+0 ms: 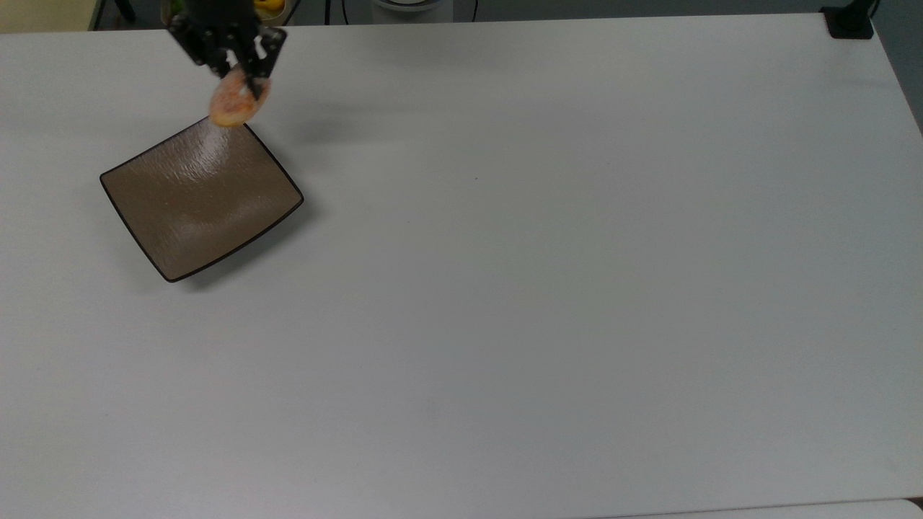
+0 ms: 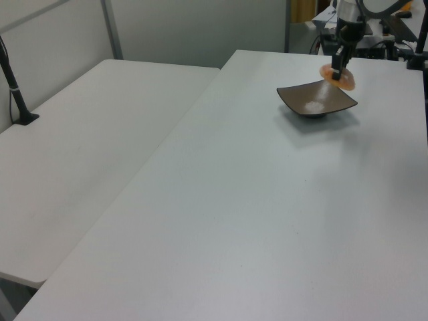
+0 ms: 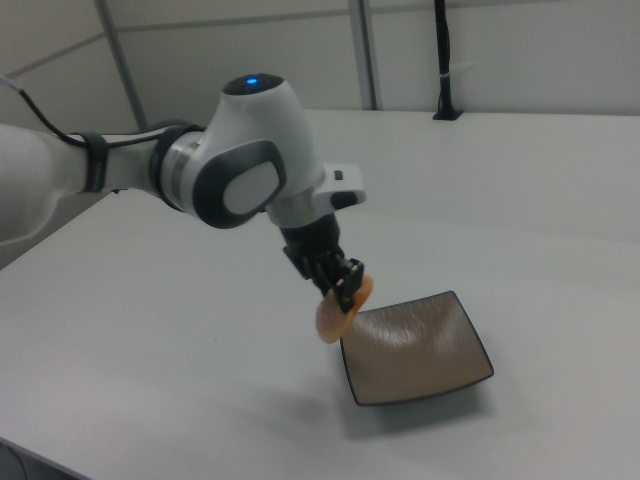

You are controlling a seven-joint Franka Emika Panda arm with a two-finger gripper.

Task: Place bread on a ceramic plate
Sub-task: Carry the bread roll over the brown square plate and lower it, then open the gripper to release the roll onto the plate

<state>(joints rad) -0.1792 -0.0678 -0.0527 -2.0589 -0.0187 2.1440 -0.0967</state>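
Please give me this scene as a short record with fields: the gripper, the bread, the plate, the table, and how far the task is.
gripper: shut on the bread, raised above the table
bread: held in the air, by the plate's corner toward the top view's top; not touching it
ceramic plate: square, brown, dark rim, nothing on it, flat on the table
table: white
task state: bread not yet on the plate

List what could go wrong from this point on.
1. The bread hangs by its middle from the gripper, tilted; the hold may still slip and drop it early.
2. It hovers at the corner of the ceramic plate rather than over its middle. Released here, it might strike the rim and roll onto the table.
3. A fast descent could knock the plate's raised edge.
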